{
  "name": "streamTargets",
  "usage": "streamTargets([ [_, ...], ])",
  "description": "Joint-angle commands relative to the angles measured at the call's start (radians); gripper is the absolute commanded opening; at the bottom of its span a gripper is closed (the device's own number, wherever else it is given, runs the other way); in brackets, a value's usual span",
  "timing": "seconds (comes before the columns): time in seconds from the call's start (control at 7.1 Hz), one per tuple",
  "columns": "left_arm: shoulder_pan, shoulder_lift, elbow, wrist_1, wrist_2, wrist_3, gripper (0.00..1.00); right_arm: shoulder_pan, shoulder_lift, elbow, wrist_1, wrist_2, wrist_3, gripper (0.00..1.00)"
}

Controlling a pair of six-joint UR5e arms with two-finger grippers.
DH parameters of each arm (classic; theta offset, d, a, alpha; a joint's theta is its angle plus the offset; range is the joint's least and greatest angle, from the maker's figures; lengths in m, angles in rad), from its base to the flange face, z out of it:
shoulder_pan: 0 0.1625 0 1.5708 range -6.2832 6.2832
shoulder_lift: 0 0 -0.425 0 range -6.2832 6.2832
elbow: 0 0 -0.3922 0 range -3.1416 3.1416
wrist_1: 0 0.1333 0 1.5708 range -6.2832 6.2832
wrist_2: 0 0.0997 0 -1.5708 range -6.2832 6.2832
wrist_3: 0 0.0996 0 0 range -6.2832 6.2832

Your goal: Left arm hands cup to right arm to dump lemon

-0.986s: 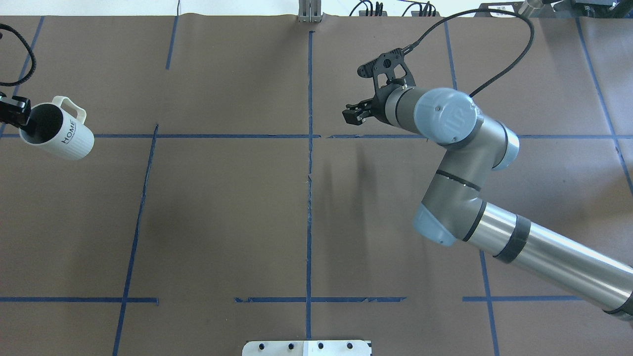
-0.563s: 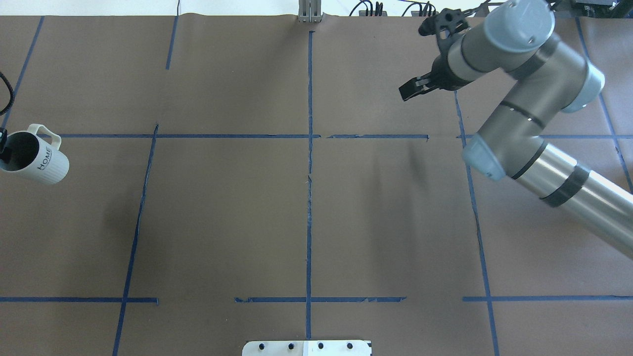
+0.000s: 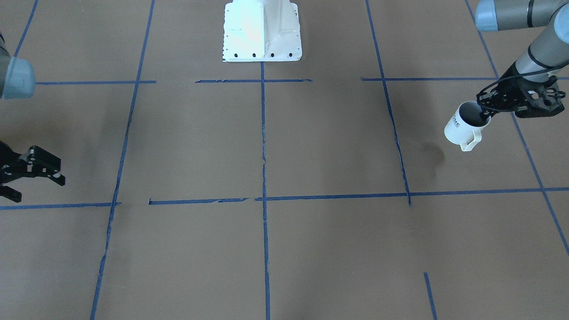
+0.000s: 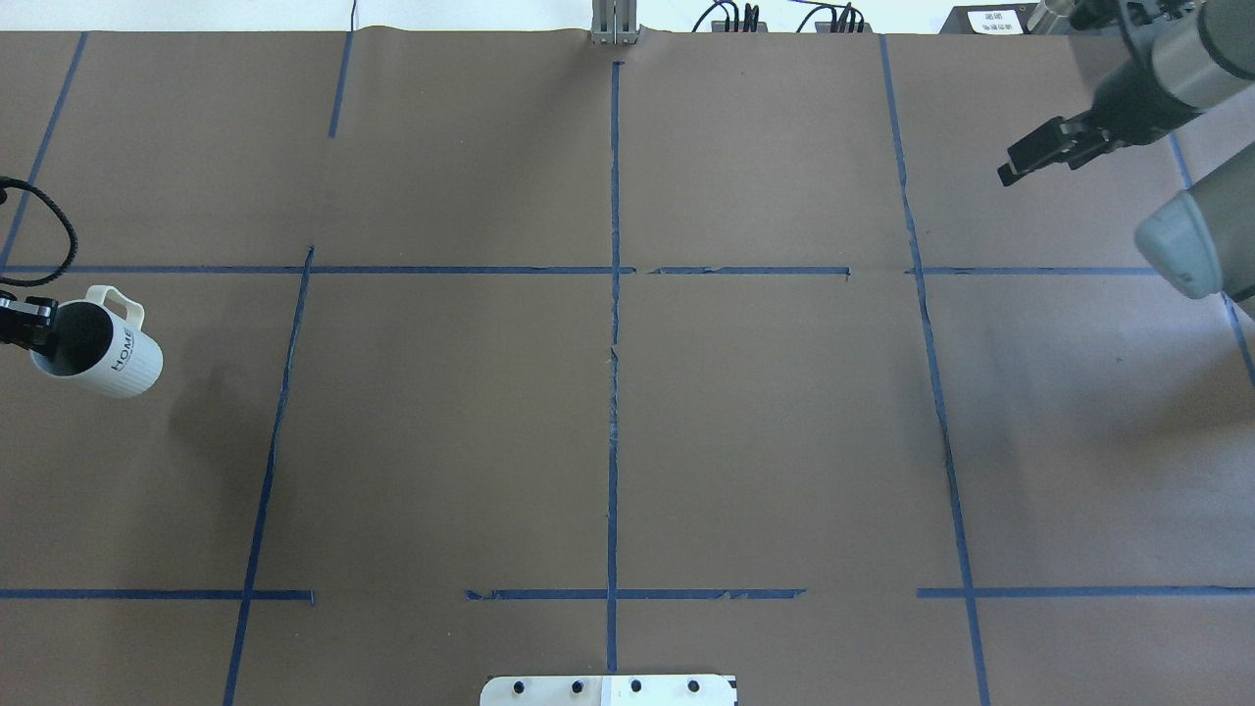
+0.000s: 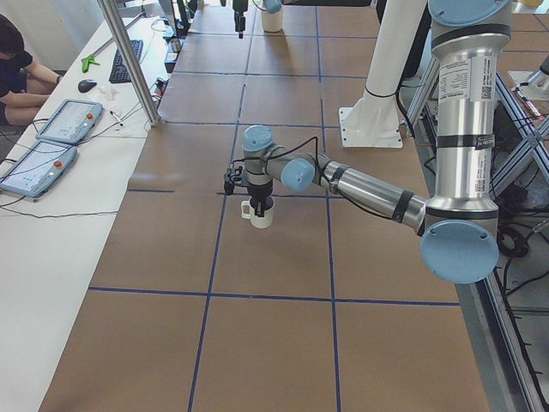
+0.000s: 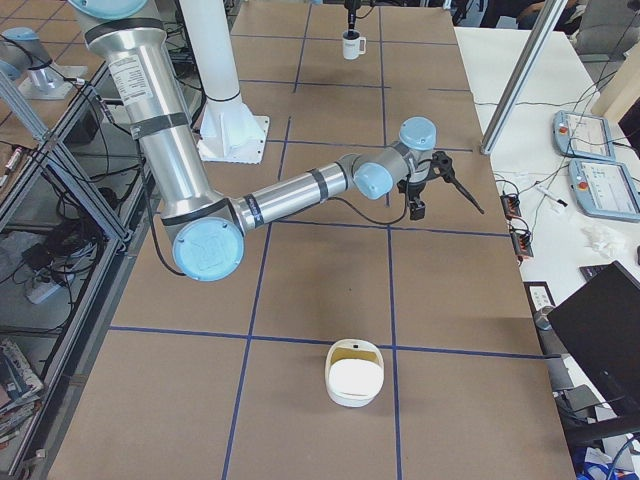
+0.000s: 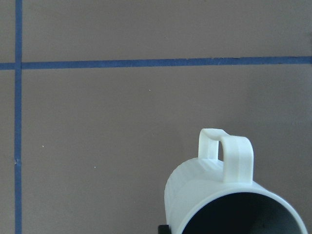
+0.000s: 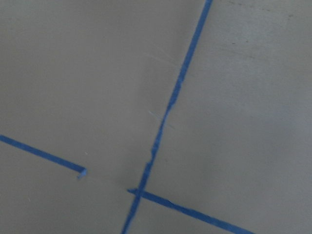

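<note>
The cup [image 4: 108, 358], a white ribbed mug with "HOME" on it, hangs tilted above the table at the far left. My left gripper [image 4: 39, 331] is shut on its rim. The cup also shows in the front view [image 3: 462, 128], the left side view [image 5: 259, 212] and the left wrist view [image 7: 219, 195], handle away from the robot. Its inside is dark and no lemon shows. My right gripper [image 4: 1025, 159] is far off at the back right, above the table; in the front view [image 3: 33, 180] its fingers stand apart and empty.
The table is covered in brown paper with blue tape lines [image 4: 614, 294]. A white bowl-like container [image 6: 354, 373] stands near the table's right end. The robot's white base plate [image 3: 262, 31] is at the near middle edge. Operators' tablets lie on a side table [image 5: 51, 142].
My right arm has swung from the table's middle to the far back right. My left gripper has moved the cup toward the robot along the left edge.
</note>
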Motion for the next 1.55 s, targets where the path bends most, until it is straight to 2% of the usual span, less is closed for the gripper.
streamTargets([
  [0.0, 0.023, -0.010, 0.055, -0.026, 0.005, -0.019, 0.06, 0.081, -0.036, 0.053, -0.205, 0.023, -0.206, 1.00],
  [0.14, 0.023, -0.012, 0.072, -0.072, -0.001, -0.022, 0.09, 0.098, -0.038, 0.076, -0.306, 0.022, -0.216, 1.00],
  [0.28, 0.023, -0.012, 0.095, -0.098, -0.003, -0.016, 0.21, 0.112, -0.052, 0.109, -0.354, 0.015, -0.219, 1.00],
  [0.42, 0.023, -0.012, 0.129, -0.150, -0.003, -0.014, 0.36, 0.114, -0.100, 0.145, -0.347, 0.013, -0.217, 1.00],
  [0.56, 0.023, -0.010, 0.136, -0.188, -0.004, -0.014, 0.52, 0.111, -0.105, 0.144, -0.350, 0.006, -0.208, 1.00],
  [0.7, 0.023, -0.007, 0.126, -0.186, -0.004, -0.013, 0.80, 0.111, -0.116, 0.144, -0.347, -0.002, -0.208, 1.00],
  [0.84, 0.017, -0.001, 0.112, -0.178, -0.006, 0.005, 1.00, 0.112, -0.128, 0.144, -0.347, -0.028, -0.217, 1.00],
  [0.99, -0.021, 0.001, 0.126, -0.164, -0.021, 0.147, 1.00, 0.120, -0.154, 0.148, -0.347, -0.040, -0.245, 1.00],
  [1.13, -0.108, -0.004, 0.129, -0.070, -0.022, 0.300, 1.00, 0.152, -0.177, 0.147, -0.359, -0.039, -0.318, 1.00],
  [1.41, -0.274, 0.000, 0.124, 0.119, -0.026, 0.653, 1.00, 0.291, -0.312, 0.151, -0.358, -0.028, -0.526, 1.00],
])
